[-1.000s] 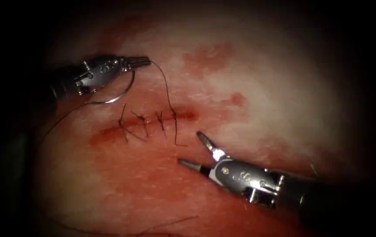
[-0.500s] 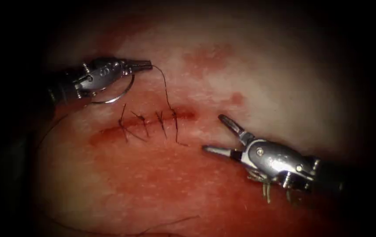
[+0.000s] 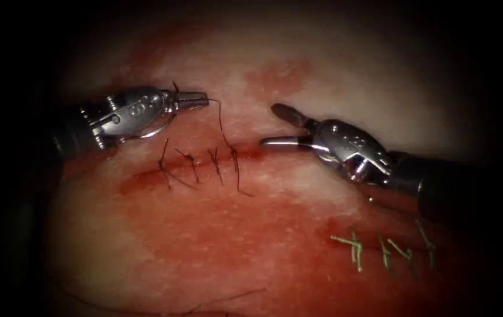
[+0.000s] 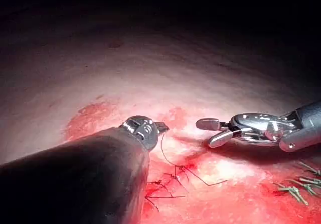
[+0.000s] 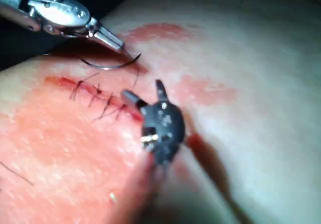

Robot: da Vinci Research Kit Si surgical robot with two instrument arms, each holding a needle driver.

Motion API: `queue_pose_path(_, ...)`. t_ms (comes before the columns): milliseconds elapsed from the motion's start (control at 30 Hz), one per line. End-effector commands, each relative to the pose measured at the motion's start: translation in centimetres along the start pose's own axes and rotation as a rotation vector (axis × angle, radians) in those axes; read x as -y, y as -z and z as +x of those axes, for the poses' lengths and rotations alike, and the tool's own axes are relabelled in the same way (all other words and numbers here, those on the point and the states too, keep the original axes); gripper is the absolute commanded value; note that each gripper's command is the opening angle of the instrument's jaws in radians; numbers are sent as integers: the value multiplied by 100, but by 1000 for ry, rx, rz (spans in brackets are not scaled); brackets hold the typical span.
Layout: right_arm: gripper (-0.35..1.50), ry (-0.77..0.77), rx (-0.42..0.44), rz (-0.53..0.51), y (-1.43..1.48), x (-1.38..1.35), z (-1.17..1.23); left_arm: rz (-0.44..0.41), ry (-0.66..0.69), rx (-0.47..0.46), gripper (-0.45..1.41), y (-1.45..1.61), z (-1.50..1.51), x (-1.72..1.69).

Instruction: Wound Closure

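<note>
Pork-belly tissue [image 3: 216, 246] lay red beneath both tools. Upper left in the endoscope view, the left tool [image 3: 192, 98] pinched the thread, the curved needle [image 3: 156, 128] loose beside the jaws, clear of the tissue; the right wrist view showed its arc. The right tool [image 3: 274, 124], agape and empty, had risen to the cut's [image 3: 245, 154] right end, uncovering green stitches [image 3: 380, 249].

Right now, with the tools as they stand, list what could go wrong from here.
1. The left tool holds the thread, the needle's curve free above the tissue; the tip could snag the surface.
2. The thread runs short from those jaws to the last stitch; extra tension might tear it through.
3. The right tool, open and holding nothing, sits beside the cut's right end and could catch the thread.
</note>
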Motion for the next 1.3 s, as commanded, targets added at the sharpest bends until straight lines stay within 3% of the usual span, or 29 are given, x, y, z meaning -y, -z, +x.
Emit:
queue_pose_path(33, 116, -8, -5, 22, -19, -3, 1, 1, -8, -5, -45, -6, 2, 3)
queue_pose_path(933, 113, -26, -32, 75, -98, 18, -22, -9, -31, -33, -45, 0, 33, -18)
queue_pose_path(1300, 113, -23, -37, 72, -113, 23, -26, -10, -41, -37, -45, -6, 38, -22)
